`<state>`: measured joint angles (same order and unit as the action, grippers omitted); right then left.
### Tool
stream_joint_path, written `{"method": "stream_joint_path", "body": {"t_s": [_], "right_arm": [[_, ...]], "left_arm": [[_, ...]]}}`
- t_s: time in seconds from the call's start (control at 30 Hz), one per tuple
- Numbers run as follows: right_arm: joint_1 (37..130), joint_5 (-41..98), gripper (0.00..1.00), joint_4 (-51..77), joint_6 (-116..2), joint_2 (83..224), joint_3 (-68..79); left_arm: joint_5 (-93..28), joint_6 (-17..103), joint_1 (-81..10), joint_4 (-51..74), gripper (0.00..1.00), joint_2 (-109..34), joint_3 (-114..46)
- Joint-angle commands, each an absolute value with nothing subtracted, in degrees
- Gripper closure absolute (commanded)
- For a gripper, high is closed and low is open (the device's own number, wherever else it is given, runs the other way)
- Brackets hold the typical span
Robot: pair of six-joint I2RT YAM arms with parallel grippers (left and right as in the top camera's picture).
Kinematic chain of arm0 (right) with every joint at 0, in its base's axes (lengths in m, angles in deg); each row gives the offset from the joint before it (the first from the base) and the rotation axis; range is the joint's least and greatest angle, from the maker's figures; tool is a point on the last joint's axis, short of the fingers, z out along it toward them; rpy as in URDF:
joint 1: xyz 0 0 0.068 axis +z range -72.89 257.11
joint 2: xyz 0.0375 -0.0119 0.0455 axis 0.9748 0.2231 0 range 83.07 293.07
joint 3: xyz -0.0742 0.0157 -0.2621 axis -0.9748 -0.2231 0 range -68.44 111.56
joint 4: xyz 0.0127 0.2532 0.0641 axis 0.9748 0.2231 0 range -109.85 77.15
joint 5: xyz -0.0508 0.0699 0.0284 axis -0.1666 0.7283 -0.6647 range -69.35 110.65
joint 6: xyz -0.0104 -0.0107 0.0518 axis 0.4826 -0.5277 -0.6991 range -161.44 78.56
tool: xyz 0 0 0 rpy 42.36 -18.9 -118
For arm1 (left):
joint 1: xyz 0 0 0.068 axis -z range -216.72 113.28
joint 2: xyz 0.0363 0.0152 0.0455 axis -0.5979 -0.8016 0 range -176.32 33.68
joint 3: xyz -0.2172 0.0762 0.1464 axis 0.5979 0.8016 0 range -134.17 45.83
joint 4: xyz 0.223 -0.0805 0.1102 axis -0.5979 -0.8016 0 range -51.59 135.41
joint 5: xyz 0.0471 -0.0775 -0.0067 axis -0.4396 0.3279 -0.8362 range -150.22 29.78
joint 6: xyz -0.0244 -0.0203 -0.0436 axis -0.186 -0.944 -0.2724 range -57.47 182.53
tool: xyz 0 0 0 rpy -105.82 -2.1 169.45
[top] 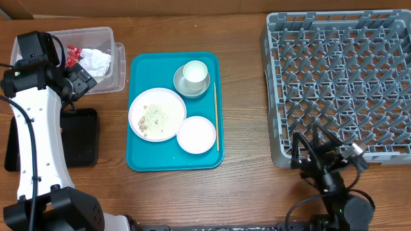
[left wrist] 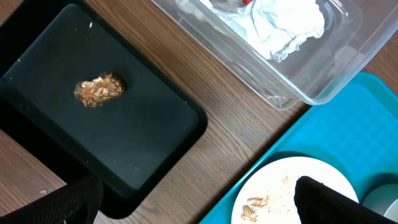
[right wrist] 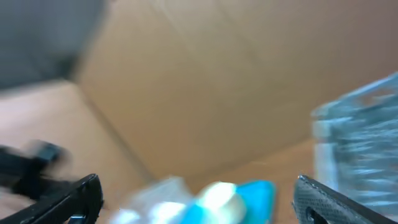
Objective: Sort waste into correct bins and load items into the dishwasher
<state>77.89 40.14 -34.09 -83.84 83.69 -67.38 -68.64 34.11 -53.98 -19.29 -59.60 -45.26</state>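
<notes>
Two arms work at a wooden bench [top: 244, 192], and the sorting looks partly done. A crumpled white napkin [top: 97, 61] and a small red wrapper [top: 72, 52] lie in the clear tub [top: 119, 64] at far left, and one brown scrap [left wrist: 99, 89] sits in the black tray [left wrist: 155, 143] beside it. Pale crumbs [top: 154, 117], not yet cleared, lie on the large plate [top: 168, 99], which rests on the teal serving tray [top: 141, 160] with the smaller plate [top: 196, 135], the bowl [top: 180, 83] and the cup [top: 195, 72] standing in it. The grey dish rack [top: 340, 83] on the right holds nothing, so all loading is left. The left pincer [left wrist: 199, 202] hangs released and empty above the bench near the black tray and tub; the right pincer [right wrist: 196, 202], likewise released and empty, sits by the rack's near corner.
</notes>
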Motion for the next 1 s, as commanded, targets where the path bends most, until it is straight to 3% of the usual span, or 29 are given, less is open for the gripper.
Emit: {"method": "stream_joint_path", "body": {"t_s": [0.0,0.07,0.17,0.3,0.43,0.77,0.97], "right_arm": [[77.73,48.55,0.00,-42.44,-101.50,83.23,-67.97],[77.73,52.10,0.00,-49.23,-101.52,83.23,-67.62],[77.73,54.00,0.01,-48.82,-101.50,83.25,-65.04],[77.73,54.54,0.00,-41.32,-99.97,84.50,-58.92],[77.73,55.05,0.00,-30.42,-90.35,89.40,-49.35],[78.76,62.28,0.01,-3.64,-65.52,121.42,-15.03],[91.42,51.81,0.01,13.67,-56.51,139.54,1.60]], "left_arm": [[-69.19,33.36,-54.04,-19.18,0.00,-60.06,-44.91],[-69.19,33.36,-54.04,-19.21,0.00,-60.06,-44.91],[-69.19,33.36,-54.04,-19.21,0.00,-60.06,-44.91],[-69.19,33.36,-54.04,-19.21,0.00,-60.06,-44.91],[-69.19,33.34,-54.04,-19.21,0.00,-60.06,-44.91],[-69.19,33.36,-54.04,-19.21,0.00,-60.06,-44.91],[-69.19,33.36,-54.04,-19.21,0.00,-60.06,-44.91]]}}
